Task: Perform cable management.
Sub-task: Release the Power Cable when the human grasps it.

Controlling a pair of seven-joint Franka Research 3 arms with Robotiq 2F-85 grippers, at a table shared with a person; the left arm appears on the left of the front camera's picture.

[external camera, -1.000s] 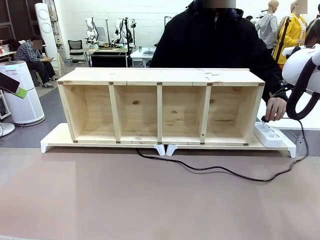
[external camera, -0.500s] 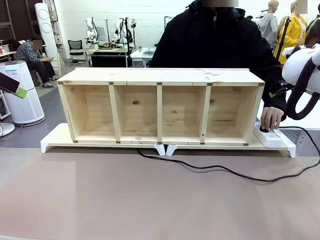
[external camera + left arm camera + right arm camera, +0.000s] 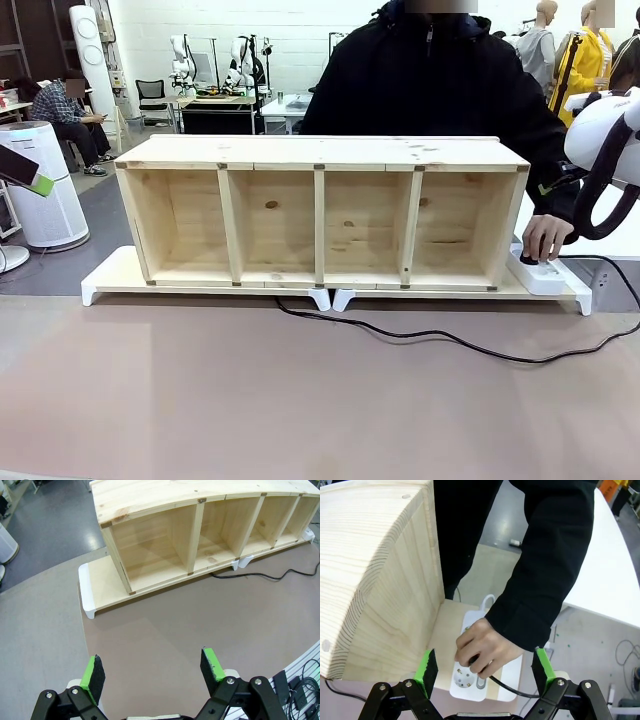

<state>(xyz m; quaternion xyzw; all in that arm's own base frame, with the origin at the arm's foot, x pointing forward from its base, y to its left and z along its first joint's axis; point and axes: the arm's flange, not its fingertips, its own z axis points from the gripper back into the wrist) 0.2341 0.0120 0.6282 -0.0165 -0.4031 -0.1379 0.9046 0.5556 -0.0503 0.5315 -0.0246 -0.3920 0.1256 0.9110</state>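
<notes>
Since a second ago, the person's hand (image 3: 548, 238) has come down from just above the white power strip (image 3: 536, 272) onto it, and the black cable (image 3: 470, 346) has swung its loop outward, past the picture's right edge, before curving back to the strip. I take the wooden shelf unit (image 3: 320, 210), four open compartments on a low white-footed board (image 3: 110, 278), as my landmark. Nearest me in the left wrist view, the left gripper (image 3: 152, 672) hangs over the bare brown tabletop (image 3: 165, 630) well in front of the shelf, its green-padded fingers (image 3: 93, 674) spread wide with nothing between them. My right gripper (image 3: 485, 672) sits beyond the shelf's right end, above the power strip, its fingers (image 3: 426, 667) likewise parted wide and gripping nothing. Between those fingers in that view the hand rests on the strip, fingers curled over the plug end of the cable, which I can't see clearly beneath them; the cord leaves under the hand toward the lower right. In the front view the cable starts below the middle of the shelf, by the gap between the two white feet, runs rightward across the table in front of the shelf and ends at the strip just beside the shelf's right wall. Behind the shelf stands the person in a black jacket (image 3: 430, 90).
</notes>
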